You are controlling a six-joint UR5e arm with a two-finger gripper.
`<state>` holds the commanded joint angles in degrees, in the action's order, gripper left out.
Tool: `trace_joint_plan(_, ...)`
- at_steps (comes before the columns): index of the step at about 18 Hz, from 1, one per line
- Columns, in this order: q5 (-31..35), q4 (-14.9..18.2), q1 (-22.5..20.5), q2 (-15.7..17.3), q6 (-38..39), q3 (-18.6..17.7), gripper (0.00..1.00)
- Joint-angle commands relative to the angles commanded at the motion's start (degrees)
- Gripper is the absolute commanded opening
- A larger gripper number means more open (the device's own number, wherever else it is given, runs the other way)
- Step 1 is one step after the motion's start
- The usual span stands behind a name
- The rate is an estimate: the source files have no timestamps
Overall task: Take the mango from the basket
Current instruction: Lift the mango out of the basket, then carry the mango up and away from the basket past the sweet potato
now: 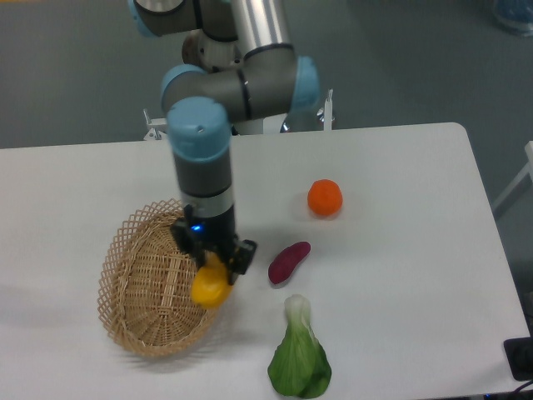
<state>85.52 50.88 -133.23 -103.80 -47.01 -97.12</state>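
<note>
The gripper (216, 265) is clamped on the mango (211, 287), holding it from above over the right rim of the basket (146, 287) near the table's front edge, lifted clear so it can be carried off.

The mango (210, 287) is yellow. The basket (150, 287) is light tan with a crisscross weave. The round fruit (325, 198) is orange, the sweet potato (288, 262) purple.

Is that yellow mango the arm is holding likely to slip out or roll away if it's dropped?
The mango looks smooth and rounded, so it might slip. The gripper grips only its top, with most of it hanging below. Dropped, it would probably roll, perhaps off the basket rim.
</note>
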Motion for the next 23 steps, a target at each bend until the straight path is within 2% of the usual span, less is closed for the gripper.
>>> trace_joint_plan(7,-0.4,1.1,-7.0,0.2,-10.5,-1.2,0.51)
trace_joint_plan(11,-0.8,4.7,-11.3,1.1,-18.3,-1.8,0.51)
trace_joint_plan(14,-0.8,6.6,-12.8,2.5,-20.3,-2.1,0.51)
trace_joint_plan(23,-1.1,7.0,-16.6,2.5,-25.3,-1.9,0.51)
